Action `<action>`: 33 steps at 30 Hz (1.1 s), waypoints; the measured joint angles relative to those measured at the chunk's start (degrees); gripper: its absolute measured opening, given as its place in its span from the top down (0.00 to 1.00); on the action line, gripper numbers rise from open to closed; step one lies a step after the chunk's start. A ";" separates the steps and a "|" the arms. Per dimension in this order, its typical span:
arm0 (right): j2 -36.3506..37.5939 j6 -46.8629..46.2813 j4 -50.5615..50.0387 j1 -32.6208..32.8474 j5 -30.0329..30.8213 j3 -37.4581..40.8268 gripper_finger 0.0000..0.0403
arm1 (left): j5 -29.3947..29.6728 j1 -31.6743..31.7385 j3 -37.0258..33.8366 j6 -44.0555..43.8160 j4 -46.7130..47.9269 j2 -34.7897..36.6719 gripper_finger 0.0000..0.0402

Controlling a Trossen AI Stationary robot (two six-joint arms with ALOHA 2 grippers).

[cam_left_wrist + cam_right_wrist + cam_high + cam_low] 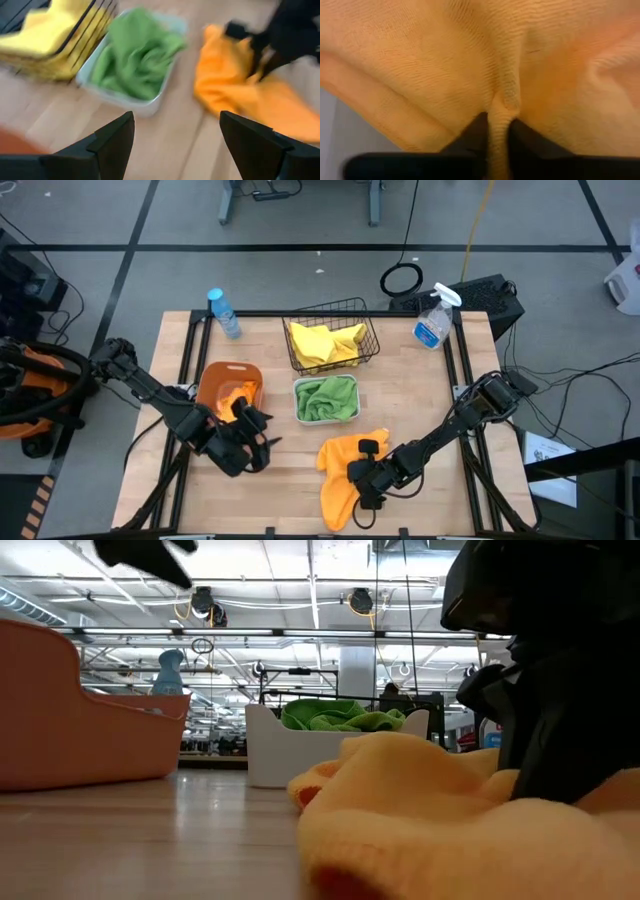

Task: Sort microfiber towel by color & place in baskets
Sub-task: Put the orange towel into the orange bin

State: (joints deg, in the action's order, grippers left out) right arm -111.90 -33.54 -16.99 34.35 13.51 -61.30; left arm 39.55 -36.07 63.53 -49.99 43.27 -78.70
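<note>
Orange microfiber towel (338, 470) lies crumpled near the table's front edge, from above; I judge it light and floppy. Right wrist view: right gripper (497, 131) pinches a central fold. Left gripper (175, 137) hangs spread, empty.

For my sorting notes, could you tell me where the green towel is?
In the high view, the green towel lies in the white bin at mid-table, between the wire basket and the orange towel.
</note>
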 joint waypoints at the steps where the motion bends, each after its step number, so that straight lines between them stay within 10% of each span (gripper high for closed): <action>1: 0.00 0.05 0.02 0.00 0.00 0.01 0.93 | 0.18 -0.08 0.00 1.89 -2.27 -0.01 0.26; 21: 3.65 6.40 1.59 0.70 7.32 0.48 0.99 | -2.39 2.84 -0.09 20.93 -38.17 -19.73 0.26; 33: 6.03 12.17 1.62 1.40 15.88 -1.99 1.00 | -2.55 3.07 0.29 22.62 -39.66 -19.69 0.26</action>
State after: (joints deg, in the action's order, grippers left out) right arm -105.86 -21.37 -15.37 35.75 29.40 -63.29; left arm 37.00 -33.00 63.82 -27.37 3.61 -98.38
